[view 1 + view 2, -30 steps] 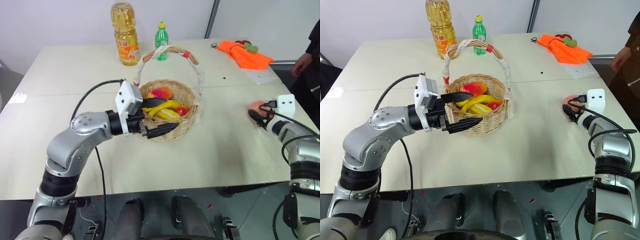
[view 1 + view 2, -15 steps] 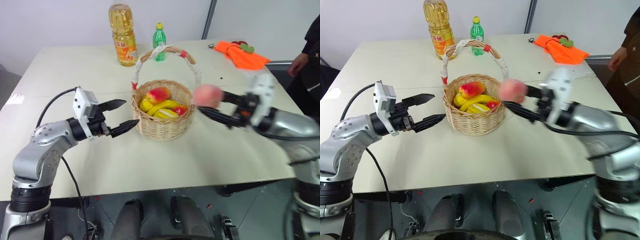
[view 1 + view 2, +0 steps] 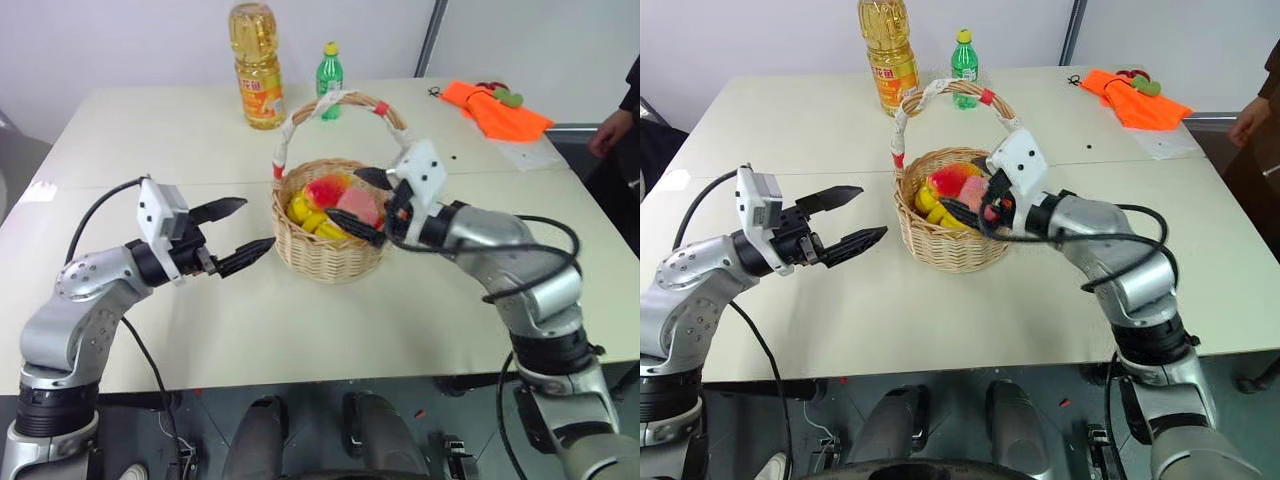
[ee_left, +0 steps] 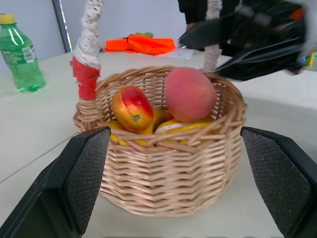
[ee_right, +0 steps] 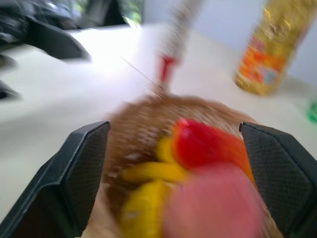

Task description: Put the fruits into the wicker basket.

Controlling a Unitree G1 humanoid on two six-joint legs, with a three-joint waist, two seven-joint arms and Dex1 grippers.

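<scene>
Several fruits sit in the wicker basket near the middle of the pale table, among them the mango, red at one end and orange-yellow at the other, and the round pink peach, which rests on top of the yellow fruits against the basket's side nearest the right arm. The basket's tall handle, wrapped in white with red bands, arches over them.

The right gripper is at the basket's rim on its right side, pointing inward over the fruit. Its black fingers are spread wide, one above and one below the peach as seen from the head camera — neither finger is pressed against it, and the left wrist view shows the peach lying in the basket with the right gripper's fingers apart from it, beyond the far rim.

The left gripper hangs just to the left of the basket, level and aimed at it, with its fingers fully apart and nothing between them — a clear gap separates their tips from the wicker.

Behind the basket stand an oil bottle and a small green bottle. An orange cloth lies at the far right corner, and a person's hand shows at the table's right edge.
</scene>
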